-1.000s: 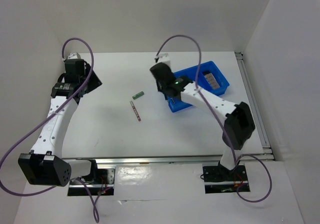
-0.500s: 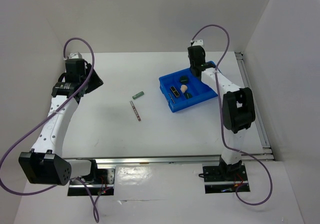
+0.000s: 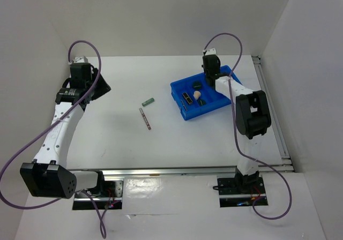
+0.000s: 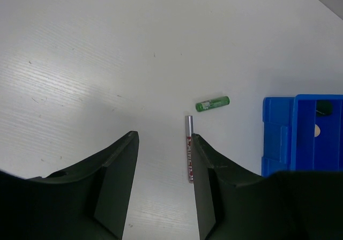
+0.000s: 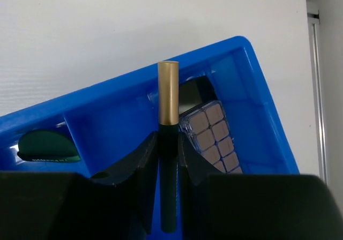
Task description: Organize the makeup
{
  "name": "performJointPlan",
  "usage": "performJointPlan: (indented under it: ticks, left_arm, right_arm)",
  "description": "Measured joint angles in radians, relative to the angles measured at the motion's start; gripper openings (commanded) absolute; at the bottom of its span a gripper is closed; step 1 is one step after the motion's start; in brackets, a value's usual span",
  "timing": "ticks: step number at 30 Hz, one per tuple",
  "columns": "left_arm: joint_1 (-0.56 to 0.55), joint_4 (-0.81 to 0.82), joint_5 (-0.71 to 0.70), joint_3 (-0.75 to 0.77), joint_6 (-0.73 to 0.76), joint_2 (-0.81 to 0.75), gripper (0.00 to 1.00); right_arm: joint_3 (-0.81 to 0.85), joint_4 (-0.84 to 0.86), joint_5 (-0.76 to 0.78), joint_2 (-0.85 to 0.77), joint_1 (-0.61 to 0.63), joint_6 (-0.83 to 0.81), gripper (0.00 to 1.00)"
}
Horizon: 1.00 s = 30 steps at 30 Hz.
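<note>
my right end effector (image 5: 168, 143) swung from the blue tray's (image 5: 262, 106) left side to its far edge in the last second; clenched on black-gold tube (image 5: 168, 92) over the palette (image 5: 211, 135); pencil (image 4: 188, 149) and green tube (image 4: 213, 103) loose on table (image 4: 96, 63); left end effector (image 4: 163, 143) released, hovering above table

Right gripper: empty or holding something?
Holding. The right gripper is shut on a gold-capped tube, over the blue tray.
</note>
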Motion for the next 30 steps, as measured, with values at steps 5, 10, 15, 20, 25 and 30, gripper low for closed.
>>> performJointPlan:
  ticks: [5, 10, 15, 20, 25, 30]
  left_arm:
    - [0.000, 0.000, 0.000, 0.000, 0.000, 0.000, 0.55]
    - [0.000, 0.000, -0.002, 0.000, 0.000, 0.000, 0.55]
    - [0.000, 0.000, -0.006, 0.000, 0.000, 0.000, 0.55]
    - [0.000, -0.001, -0.013, 0.000, 0.000, 0.000, 0.55]
    - [0.000, 0.000, 0.008, 0.000, -0.007, -0.001, 0.55]
    - [0.000, -0.002, 0.004, 0.000, -0.026, -0.006, 0.55]
  right_arm:
    - [-0.010, -0.006, -0.013, 0.002, 0.000, 0.014, 0.47]
    - [-0.001, -0.019, -0.017, 0.015, 0.000, 0.039, 0.60]
    - [0.011, -0.062, -0.021, 0.007, 0.010, 0.084, 0.53]
    - [0.017, -0.139, -0.055, -0.083, 0.130, 0.170, 0.55]
    - [0.090, -0.205, -0.151, -0.114, 0.411, 0.281, 0.71]
    - [0.145, -0.258, -0.283, -0.032, 0.587, 0.370, 0.79]
